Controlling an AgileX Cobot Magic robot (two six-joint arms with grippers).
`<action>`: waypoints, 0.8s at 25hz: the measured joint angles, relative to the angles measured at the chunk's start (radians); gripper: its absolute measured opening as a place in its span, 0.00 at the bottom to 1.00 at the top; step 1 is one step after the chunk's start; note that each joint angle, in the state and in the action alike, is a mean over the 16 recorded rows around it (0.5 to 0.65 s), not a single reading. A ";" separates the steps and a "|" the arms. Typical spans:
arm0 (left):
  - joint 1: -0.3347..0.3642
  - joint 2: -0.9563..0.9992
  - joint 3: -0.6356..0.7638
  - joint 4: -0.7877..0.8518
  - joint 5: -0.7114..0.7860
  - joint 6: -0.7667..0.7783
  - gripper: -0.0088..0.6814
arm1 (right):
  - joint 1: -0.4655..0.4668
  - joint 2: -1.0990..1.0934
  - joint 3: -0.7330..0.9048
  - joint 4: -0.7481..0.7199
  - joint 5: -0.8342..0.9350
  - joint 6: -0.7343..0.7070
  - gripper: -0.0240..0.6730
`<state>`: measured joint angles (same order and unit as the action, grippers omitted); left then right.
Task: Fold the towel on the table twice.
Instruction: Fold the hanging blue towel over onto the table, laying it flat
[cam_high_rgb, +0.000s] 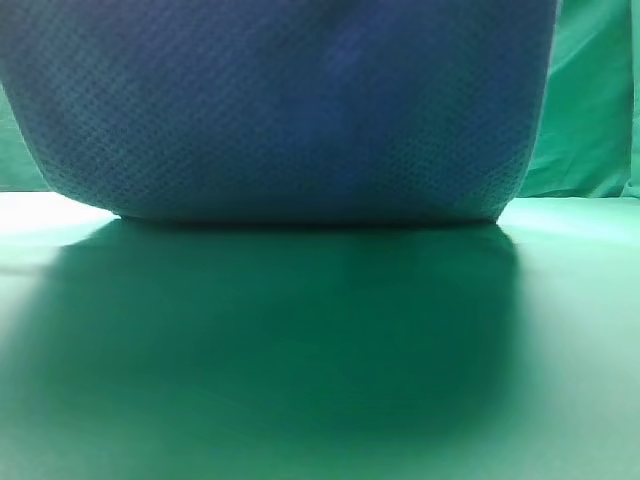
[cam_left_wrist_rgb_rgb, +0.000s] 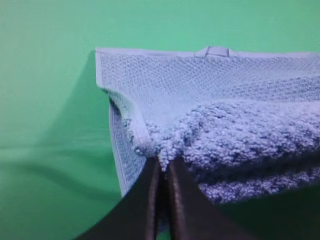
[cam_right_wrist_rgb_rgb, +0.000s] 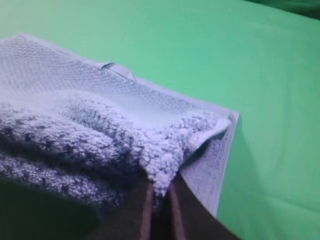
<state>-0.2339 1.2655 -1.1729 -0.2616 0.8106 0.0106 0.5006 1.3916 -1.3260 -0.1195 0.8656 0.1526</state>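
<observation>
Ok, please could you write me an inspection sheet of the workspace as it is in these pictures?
Surface: the table is smooth green, shadowed under the towel.
Job's things: the towel hangs lifted, lower fold near the table; a small loop tag shows at its far hem.
Clutter: nothing seen.
Grippers: left gripper and right gripper each pinch a towel corner.
Cables: nothing seen.
Surroundings: wrinkled green backdrop behind.
</observation>
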 joint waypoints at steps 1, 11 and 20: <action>0.000 -0.028 0.038 -0.014 0.000 0.004 0.01 | 0.010 -0.036 0.054 -0.004 -0.014 0.017 0.03; -0.002 -0.283 0.380 -0.144 0.016 0.049 0.01 | 0.146 -0.312 0.450 -0.021 -0.046 0.215 0.03; -0.002 -0.324 0.520 -0.204 -0.019 0.060 0.01 | 0.241 -0.347 0.562 -0.070 -0.019 0.353 0.03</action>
<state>-0.2360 0.9416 -0.6524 -0.4659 0.7917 0.0710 0.7420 1.0444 -0.7635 -0.1897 0.8465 0.5058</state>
